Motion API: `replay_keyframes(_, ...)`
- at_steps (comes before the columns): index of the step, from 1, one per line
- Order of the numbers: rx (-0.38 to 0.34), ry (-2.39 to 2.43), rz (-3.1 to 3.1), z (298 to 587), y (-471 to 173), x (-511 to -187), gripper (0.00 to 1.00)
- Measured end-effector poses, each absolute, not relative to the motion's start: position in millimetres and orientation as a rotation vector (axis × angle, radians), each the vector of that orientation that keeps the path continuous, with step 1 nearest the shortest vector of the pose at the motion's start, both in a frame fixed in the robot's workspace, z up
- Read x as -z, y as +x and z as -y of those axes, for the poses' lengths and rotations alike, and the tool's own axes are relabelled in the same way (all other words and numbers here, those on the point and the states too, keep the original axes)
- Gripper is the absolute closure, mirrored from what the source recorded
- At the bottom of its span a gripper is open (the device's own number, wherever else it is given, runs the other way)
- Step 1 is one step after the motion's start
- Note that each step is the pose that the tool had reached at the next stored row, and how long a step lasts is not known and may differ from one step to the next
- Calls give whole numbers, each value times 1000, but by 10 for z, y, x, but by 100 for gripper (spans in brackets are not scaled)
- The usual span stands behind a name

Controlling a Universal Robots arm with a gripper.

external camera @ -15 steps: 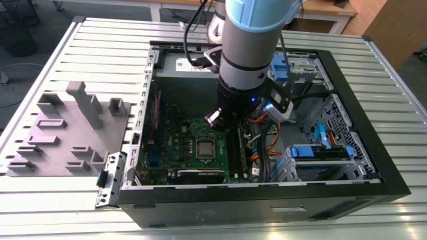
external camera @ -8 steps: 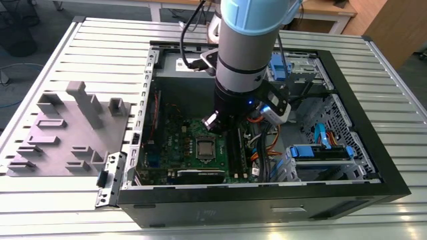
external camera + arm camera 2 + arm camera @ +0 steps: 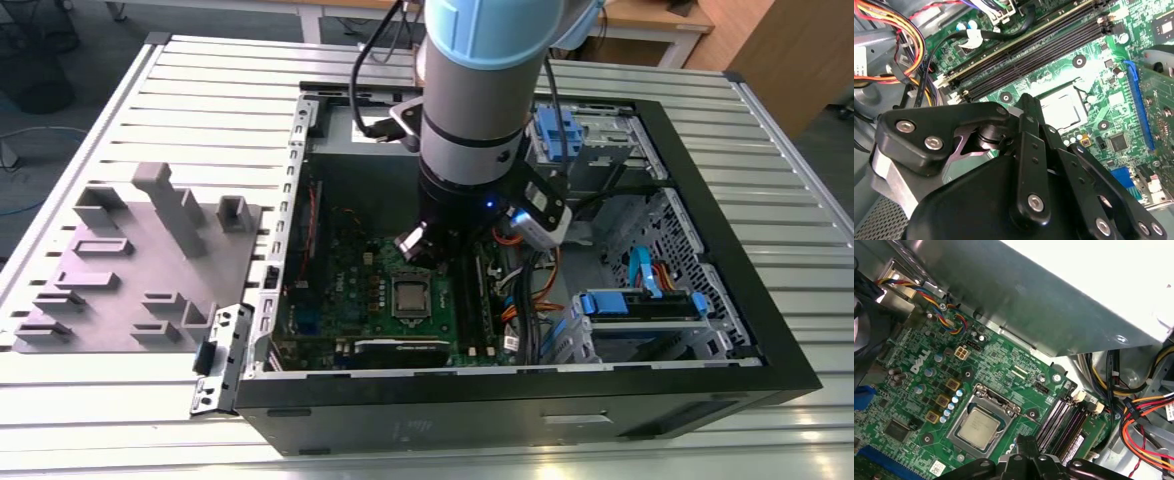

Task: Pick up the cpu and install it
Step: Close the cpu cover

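Observation:
The cpu [image 3: 979, 427] is a small silvery square lying flat inside the metal socket frame on the green motherboard [image 3: 914, 390]. The exterior view shows the cpu [image 3: 410, 295] in the middle of the board, and it also appears in the second wrist view [image 3: 1061, 107]. My gripper [image 3: 1024, 444] hangs just above the board beside the socket, a little off the chip toward the memory slots. Its black fingers look shut together with nothing between them. In the second wrist view the gripper [image 3: 1026, 100] covers part of the socket's edge.
The open black computer case [image 3: 534, 400] lies on a slatted metal table. Black memory slots [image 3: 1061, 422] run beside the socket. Coloured cable bundles [image 3: 1144, 425] and a grey metal box [image 3: 1054, 305] crowd the space around my arm [image 3: 474, 150]. A grey fixture plate [image 3: 134, 260] sits at the exterior view's left.

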State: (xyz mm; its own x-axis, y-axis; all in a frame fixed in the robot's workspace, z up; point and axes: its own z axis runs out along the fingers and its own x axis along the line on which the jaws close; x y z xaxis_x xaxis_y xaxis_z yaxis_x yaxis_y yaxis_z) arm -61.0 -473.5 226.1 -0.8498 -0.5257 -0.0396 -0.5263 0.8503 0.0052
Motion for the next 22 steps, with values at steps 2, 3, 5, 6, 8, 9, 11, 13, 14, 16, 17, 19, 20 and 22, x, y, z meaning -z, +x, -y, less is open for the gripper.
replay_keyframes(2, -24, -849, -2986, 4736, -613, -2261, 89)
replay_keyframes(3, -24, -849, -2986, 4736, -615, -2261, 89)
replay_keyframes(5, -25, -849, -2986, 4733, -616, -2260, 89)
replay_keyframes(6, -24, -849, -2986, 4733, -619, -2260, 89)
replay_keyframes(8, -23, -849, -2984, 4732, -622, -2260, 89)
replay_keyframes(9, -23, -849, -2983, 4732, -622, -2260, 89)
replay_keyframes(11, -23, -849, -2983, 4733, -622, -2261, 89)
replay_keyframes(13, -23, -849, -2983, 4732, -622, -2261, 89)
replay_keyframes(14, -23, -849, -2983, 4733, -622, -2261, 89)
replay_keyframes(16, -23, -849, -2983, 4733, -622, -2261, 89)
replay_keyframes(17, -23, -849, -2983, 4733, -622, -2261, 89)
replay_keyframes(19, -23, -848, -2983, 4733, -622, -2261, 89)
replay_keyframes(20, -23, -849, -2983, 4732, -622, -2261, 89)
replay_keyframes(22, -23, -848, -2983, 4733, -630, -2261, 89)
